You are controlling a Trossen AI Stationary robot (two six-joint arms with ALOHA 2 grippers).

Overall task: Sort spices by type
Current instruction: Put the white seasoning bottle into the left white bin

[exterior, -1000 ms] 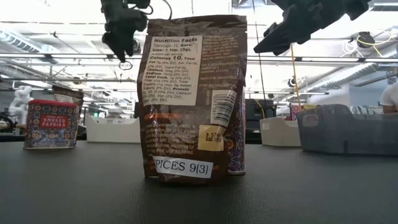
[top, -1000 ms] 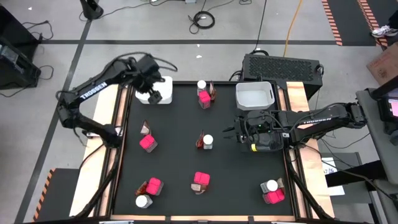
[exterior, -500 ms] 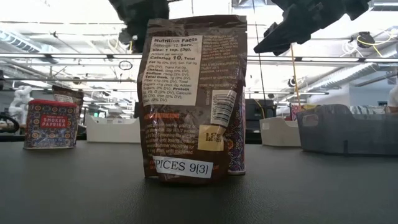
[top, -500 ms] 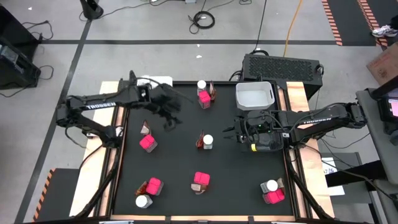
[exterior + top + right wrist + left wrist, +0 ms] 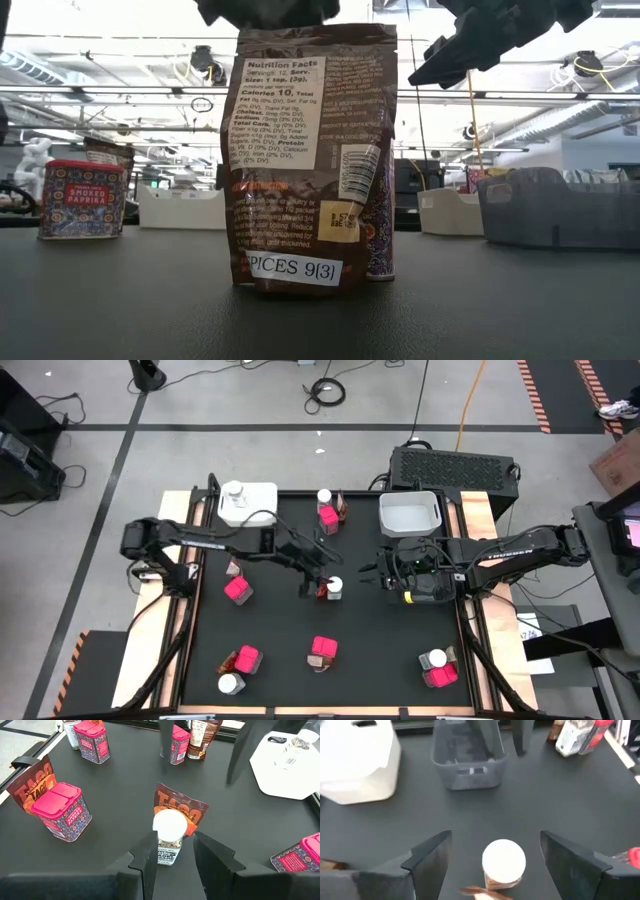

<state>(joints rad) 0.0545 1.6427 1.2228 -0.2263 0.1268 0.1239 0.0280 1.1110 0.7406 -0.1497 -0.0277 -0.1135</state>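
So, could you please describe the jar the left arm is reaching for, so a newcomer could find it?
Start at the middle of the black table mat. There, a small clear white-capped jar stands against an orange-brown sachet, between the open left tool and the right tool. It is the only jar outside the bins without a pink box beside it.

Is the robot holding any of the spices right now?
No. The left gripper is open above the white-capped jar in the middle of the table, not touching it. The right gripper, beside the dark bin, holds nothing either.

robotics lab: floor cables point(image 5: 325, 392), hazard tape point(image 5: 535, 395)
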